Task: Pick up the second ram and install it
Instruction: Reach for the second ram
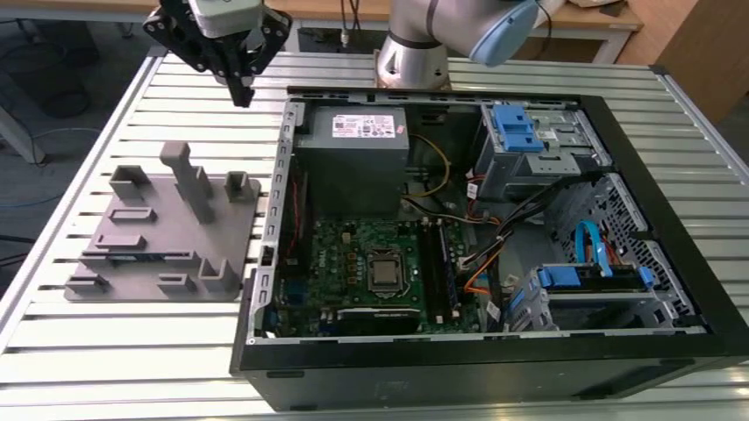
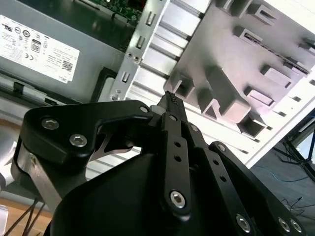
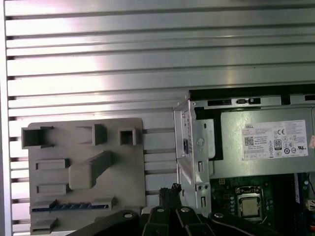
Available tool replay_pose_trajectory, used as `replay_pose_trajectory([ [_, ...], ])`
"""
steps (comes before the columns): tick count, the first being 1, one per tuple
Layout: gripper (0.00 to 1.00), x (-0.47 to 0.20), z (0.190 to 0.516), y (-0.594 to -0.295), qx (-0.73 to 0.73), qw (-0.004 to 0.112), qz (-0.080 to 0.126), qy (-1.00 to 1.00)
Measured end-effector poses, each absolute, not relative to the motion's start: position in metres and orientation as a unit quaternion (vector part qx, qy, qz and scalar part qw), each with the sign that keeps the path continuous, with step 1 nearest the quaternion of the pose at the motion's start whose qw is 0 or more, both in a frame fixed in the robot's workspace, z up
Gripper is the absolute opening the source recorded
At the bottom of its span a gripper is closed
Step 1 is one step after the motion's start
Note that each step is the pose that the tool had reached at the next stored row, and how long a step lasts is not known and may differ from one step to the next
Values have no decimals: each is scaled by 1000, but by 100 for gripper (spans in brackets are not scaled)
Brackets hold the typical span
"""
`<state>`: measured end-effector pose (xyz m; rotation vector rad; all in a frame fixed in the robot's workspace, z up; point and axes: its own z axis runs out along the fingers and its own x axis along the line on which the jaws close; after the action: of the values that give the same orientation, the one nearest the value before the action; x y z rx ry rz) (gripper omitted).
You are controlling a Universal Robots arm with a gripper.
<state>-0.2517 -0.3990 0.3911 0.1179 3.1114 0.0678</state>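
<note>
both fingers of the tool (image 1: 242, 98) meet, empty, over the table (image 1: 117, 351).

The slatted surface (image 1: 117, 351) is bare metal with a soft brushed sheen. The grey holder tray (image 1: 240, 237) looks like matt moulded plastic. The claw (image 2: 170, 101) is smooth black, slightly glossy, with bright steel screws (image 2: 177, 198). The power supply (image 3: 236, 164) is dull grey sheet metal bearing a white paper label (image 3: 275, 140)
</note>
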Motion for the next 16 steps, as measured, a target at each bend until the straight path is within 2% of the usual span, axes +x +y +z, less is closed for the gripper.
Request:
replay_pose_trajectory([
  [16, 11, -314, 390, -399, 38, 14, 22, 999],
])
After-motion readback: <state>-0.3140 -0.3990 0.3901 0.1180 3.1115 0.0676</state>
